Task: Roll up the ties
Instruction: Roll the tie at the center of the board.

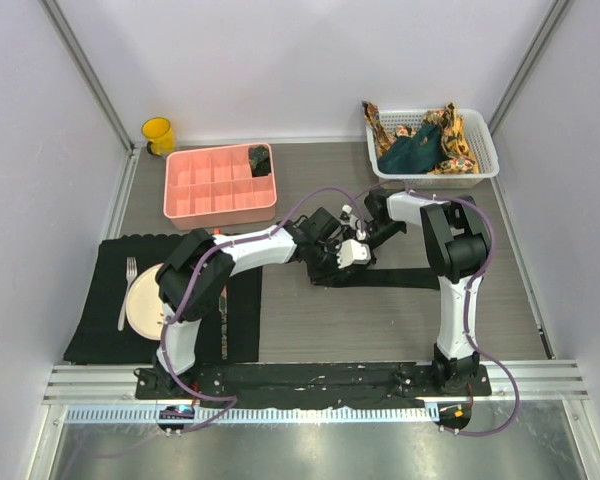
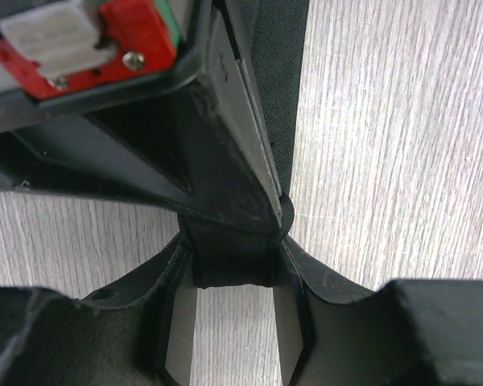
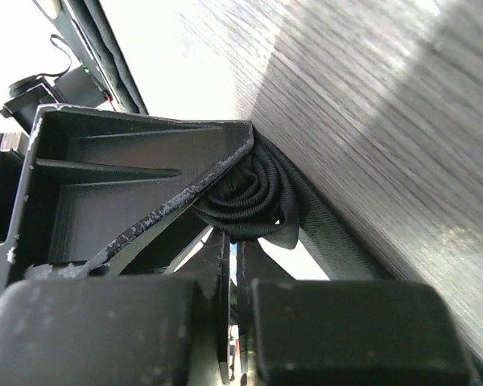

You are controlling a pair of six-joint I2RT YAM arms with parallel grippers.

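Note:
A plain black tie lies flat across the middle of the table, its left end wound into a small roll. My left gripper is shut on that roll, one finger on each side of it. My right gripper meets it from the far side. In the right wrist view its jaws stand almost together, their tips against the roll's edge; whether they pinch a fold is hidden. A dark teal tie and orange patterned ties lie in the white basket.
A pink compartment tray at the back left holds one rolled black tie in its far right cell. A yellow mug stands behind it. A black mat at the near left carries a plate and fork.

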